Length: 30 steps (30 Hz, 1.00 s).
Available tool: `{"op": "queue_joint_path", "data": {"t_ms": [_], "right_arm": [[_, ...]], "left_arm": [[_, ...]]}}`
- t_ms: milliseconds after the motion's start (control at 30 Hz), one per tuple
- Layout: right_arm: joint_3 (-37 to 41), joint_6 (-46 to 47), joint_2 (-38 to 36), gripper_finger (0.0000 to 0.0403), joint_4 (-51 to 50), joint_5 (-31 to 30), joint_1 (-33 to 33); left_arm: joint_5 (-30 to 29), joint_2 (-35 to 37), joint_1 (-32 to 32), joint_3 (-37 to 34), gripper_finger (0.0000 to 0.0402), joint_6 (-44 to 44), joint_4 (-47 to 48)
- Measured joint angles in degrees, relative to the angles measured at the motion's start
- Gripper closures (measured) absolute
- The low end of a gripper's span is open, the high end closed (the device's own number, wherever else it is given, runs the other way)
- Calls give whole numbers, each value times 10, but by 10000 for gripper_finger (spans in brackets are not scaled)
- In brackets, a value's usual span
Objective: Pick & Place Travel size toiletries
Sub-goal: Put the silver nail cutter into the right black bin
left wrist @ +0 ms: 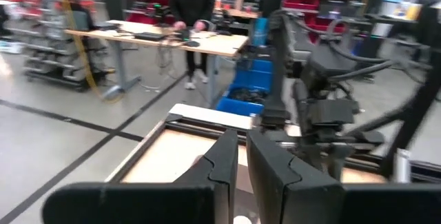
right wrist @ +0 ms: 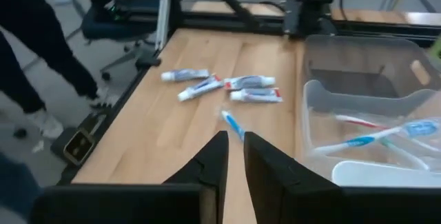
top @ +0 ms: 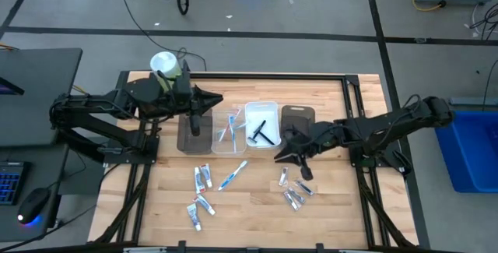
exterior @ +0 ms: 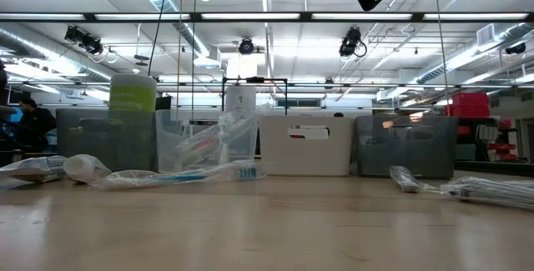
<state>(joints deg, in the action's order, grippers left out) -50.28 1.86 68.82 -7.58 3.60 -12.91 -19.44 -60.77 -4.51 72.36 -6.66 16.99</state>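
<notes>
We note a pale wooden table (top: 257, 206) with a dark frame at its edges; its near half lies mostly bare, giving open room between the loose items. Along the far-middle stand four rectangular trays: a dark tray (top: 192, 132) at left, a clear tray (top: 227, 131) holding slim blue-white toothbrushes (top: 229, 128), a white tray (top: 262, 124) holding two black razors (top: 261, 132), and another dark tray (top: 296, 117) at right. A green-white canister (top: 165, 68) stands at the far left corner.

Mini toothpaste tubes (top: 201, 178) lie near-left – one toothbrush (top: 233, 174) loose beside them – and small silvery nail clippers lie near-right.

The left gripper (top: 220, 99) hangs over the far-left trays, fingers (left wrist: 265, 176) nearly together, holding nothing. The right gripper (top: 282, 158) hovers by the right dark tray, fingers (right wrist: 210, 165) a narrow gap apart, empty.
</notes>
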Motion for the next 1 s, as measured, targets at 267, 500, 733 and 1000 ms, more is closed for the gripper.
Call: {"op": "queue_joint_path", "data": {"t_ms": [267,500,733,1000], "right_arm": [[0,-14,0,352,-89,0,-19],[0,-55,1,353,-177,0,-33],[0,-62,14,354,-217,1,-35],[0,-68,32,358,-218,12,-85]], "left_arm": [[28,0,0,0,361,-1,0],[28,0,0,0,361,-4,0],[27,0,0,0,361,-4,0],[26,0,0,0,361,-6,-1]]}}
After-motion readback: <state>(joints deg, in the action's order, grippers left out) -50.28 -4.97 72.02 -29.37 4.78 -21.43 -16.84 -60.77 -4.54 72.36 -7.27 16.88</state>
